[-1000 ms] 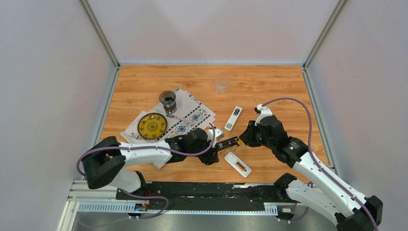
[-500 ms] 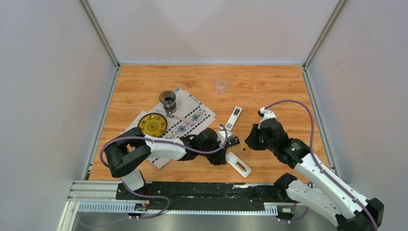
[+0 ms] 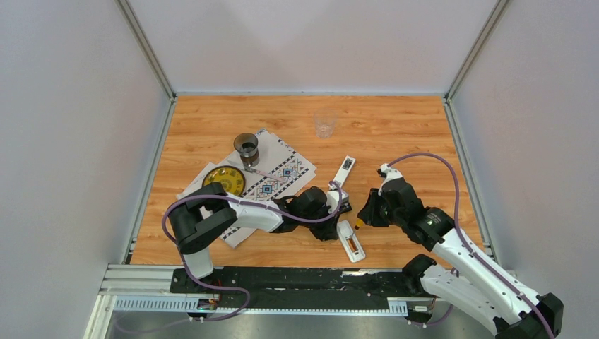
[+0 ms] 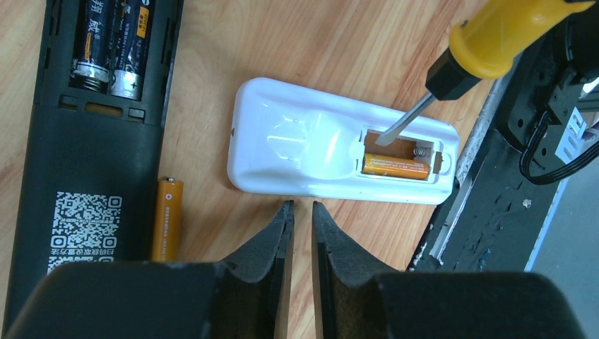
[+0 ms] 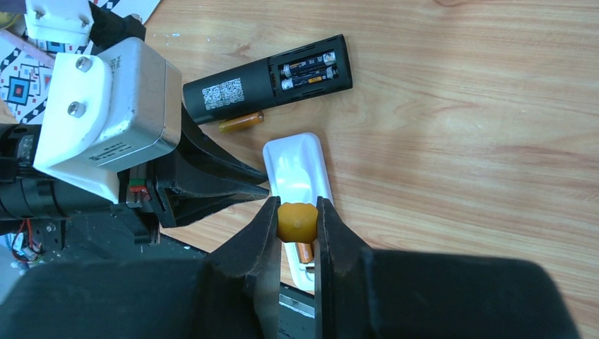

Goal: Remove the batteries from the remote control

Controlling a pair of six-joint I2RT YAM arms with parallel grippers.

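Note:
A white remote [image 4: 304,148] lies face down with its compartment open and one orange battery [image 4: 395,167] inside. An orange-handled screwdriver [image 4: 494,35] has its tip in that compartment; my right gripper [image 5: 297,205] is shut on its handle [image 5: 297,221]. Beside the white remote lies a loose orange battery [image 4: 166,219]. The black remote [image 4: 92,141] is also open, with two dark batteries [image 4: 113,42] in it. My left gripper [image 4: 300,205] hovers just short of the white remote's long edge, its jaws a narrow slit apart with nothing between them.
Farther back lie a second white remote [image 3: 344,171], a clear glass [image 3: 324,126], a patterned cloth [image 3: 282,169] with a yellow plate [image 3: 224,182] and a dark cup [image 3: 246,147]. The black mounting rail [image 3: 282,282] runs just beyond the white remote's end.
My left gripper has slid right, from the black remote to the white remote. My right gripper has come down and toward the black rail with the screwdriver onto the white remote, which has turned more lengthwise.

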